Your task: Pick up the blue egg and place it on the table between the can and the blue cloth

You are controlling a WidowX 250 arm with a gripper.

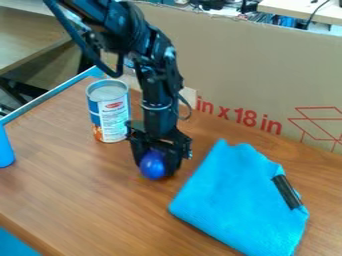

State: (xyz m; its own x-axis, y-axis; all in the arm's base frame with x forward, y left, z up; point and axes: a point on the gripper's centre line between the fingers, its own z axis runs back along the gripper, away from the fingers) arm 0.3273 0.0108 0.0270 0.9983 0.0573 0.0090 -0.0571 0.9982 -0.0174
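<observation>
The black gripper [155, 167] hangs down over the middle of the wooden table, its two fingers closed around a shiny blue ball [153, 165]. The ball bulges out at the front between them, low over the tabletop. Behind and to the left of the gripper stands an upright can [109, 111] with a blue and white label. To the right, a folded bright blue cloth [234, 200] lies flat, with a short black object [287, 192] on its right side.
A large cardboard panel [250, 75] with red print stands along the table's back edge. At the far left edge is part of a blue object [5, 149]. The wooden tabletop [87, 200] ends at a front edge at the lower left.
</observation>
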